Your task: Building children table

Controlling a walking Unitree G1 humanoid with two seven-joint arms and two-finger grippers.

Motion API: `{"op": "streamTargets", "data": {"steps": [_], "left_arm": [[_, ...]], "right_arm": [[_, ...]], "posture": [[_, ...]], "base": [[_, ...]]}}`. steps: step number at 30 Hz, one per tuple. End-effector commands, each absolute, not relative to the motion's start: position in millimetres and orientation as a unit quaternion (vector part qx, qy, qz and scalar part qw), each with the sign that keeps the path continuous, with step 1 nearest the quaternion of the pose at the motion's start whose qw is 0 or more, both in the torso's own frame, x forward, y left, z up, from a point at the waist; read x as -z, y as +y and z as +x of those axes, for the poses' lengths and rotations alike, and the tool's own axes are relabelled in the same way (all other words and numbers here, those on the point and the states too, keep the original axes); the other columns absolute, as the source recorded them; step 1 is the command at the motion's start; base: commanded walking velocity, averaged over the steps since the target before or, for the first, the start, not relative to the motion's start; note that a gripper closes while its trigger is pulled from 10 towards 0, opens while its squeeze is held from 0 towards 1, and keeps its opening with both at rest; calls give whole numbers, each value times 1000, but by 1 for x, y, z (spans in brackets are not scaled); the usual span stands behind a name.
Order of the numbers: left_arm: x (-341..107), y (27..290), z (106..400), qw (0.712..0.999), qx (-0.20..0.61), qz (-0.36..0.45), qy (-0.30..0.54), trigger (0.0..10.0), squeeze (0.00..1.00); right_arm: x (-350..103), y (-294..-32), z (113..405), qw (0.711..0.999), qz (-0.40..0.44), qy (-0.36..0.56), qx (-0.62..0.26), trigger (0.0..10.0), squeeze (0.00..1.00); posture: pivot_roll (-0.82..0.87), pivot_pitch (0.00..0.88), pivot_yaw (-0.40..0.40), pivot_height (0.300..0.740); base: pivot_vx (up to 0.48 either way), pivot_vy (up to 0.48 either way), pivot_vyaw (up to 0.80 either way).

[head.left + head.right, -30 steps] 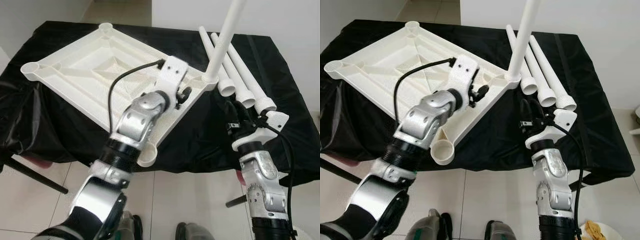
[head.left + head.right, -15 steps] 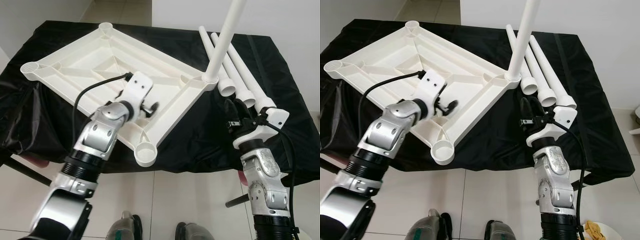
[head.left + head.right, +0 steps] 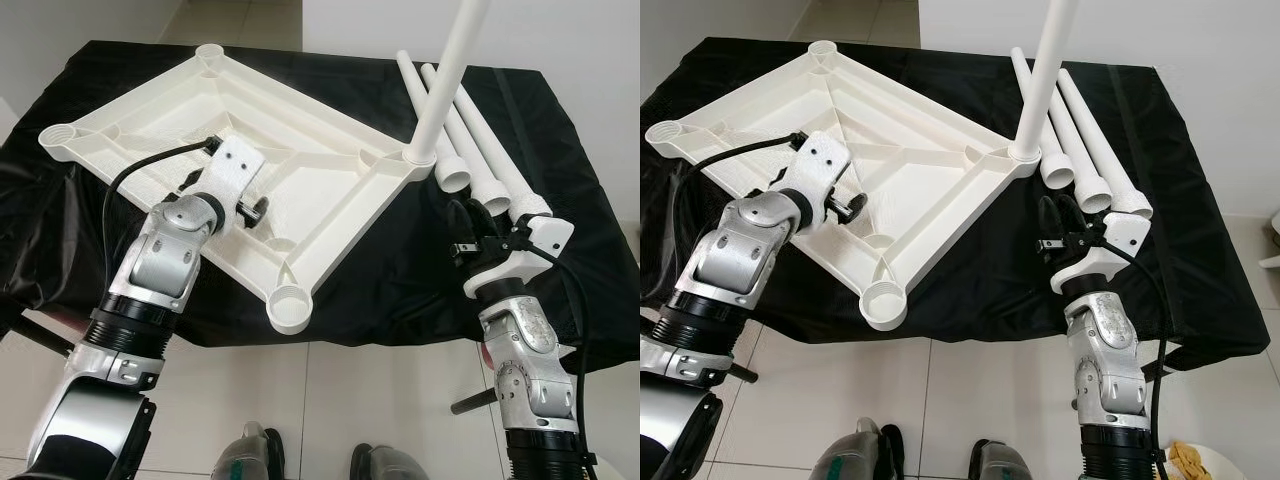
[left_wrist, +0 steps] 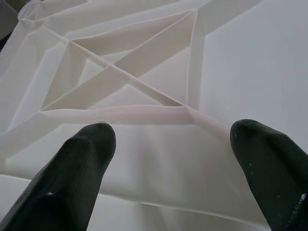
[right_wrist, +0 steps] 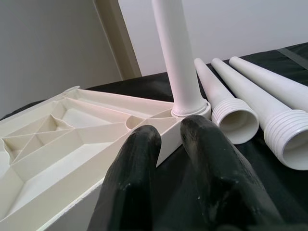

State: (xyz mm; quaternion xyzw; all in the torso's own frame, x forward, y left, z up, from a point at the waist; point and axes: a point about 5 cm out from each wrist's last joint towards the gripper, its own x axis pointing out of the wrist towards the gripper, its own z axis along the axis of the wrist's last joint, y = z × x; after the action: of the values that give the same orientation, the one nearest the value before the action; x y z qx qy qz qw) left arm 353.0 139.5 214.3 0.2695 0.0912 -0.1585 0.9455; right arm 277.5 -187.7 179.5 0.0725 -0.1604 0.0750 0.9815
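One leg seated, three loose legs to fit.
Left gripper, jaws apart above the tabletop, should steady it; right gripper, jaws together, must open for the nearest loose leg.

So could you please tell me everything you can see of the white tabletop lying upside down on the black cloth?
The tabletop looks like white moulded plastic, its ribbed underside facing up, with diagonal ribs crossing at the middle and a round socket at each corner. It lies skewed on the black cloth, its near corner socket just short of the cloth's front edge. One leg stands in the right-hand socket. The left gripper, fingers apart, sits over its ribs.
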Motion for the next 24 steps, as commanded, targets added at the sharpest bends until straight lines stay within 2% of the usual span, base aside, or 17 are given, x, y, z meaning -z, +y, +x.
{"op": "streamTargets", "data": {"steps": [1, 4, 5, 8, 14, 19, 24], "left_arm": [[-215, 149, 352, 948, 113, 282, 93, 10000, 0], [-210, 155, 348, 938, 117, 308, 110, 10000, 0], [-202, 153, 344, 921, 144, 340, 125, 10000, 0], [-196, 147, 341, 908, 170, 359, 134, 10000, 0], [-193, 142, 339, 900, 188, 368, 138, 10000, 0], [-184, 119, 330, 879, 256, 376, 142, 10000, 0], [-185, 114, 325, 876, 279, 368, 141, 10000, 0]], "right_arm": [[-176, -188, 278, 982, 72, -154, -76, 10000, 0], [-176, -188, 278, 983, 71, -153, -75, 10000, 0], [-176, -188, 280, 983, 69, -151, -75, 10000, 0], [-177, -188, 282, 984, 67, -150, -75, 10000, 0], [-178, -189, 284, 984, 64, -149, -73, 10000, 0], [-181, -193, 286, 985, 58, -148, -67, 10000, 0], [-180, -195, 285, 986, 56, -148, -61, 10000, 0]], "posture": [[-24, 117, 11, 740], [-22, 115, 9, 740], [-19, 114, 5, 740], [-17, 113, 5, 740], [-20, 114, 3, 740], [-33, 122, 6, 740], [-39, 128, 10, 740]], "base": [[0, 0, 0], [0, 0, 0], [0, 0, 0], [0, 0, 0], [0, 0, 0], [0, 0, 0], [0, 0, 0]]}}
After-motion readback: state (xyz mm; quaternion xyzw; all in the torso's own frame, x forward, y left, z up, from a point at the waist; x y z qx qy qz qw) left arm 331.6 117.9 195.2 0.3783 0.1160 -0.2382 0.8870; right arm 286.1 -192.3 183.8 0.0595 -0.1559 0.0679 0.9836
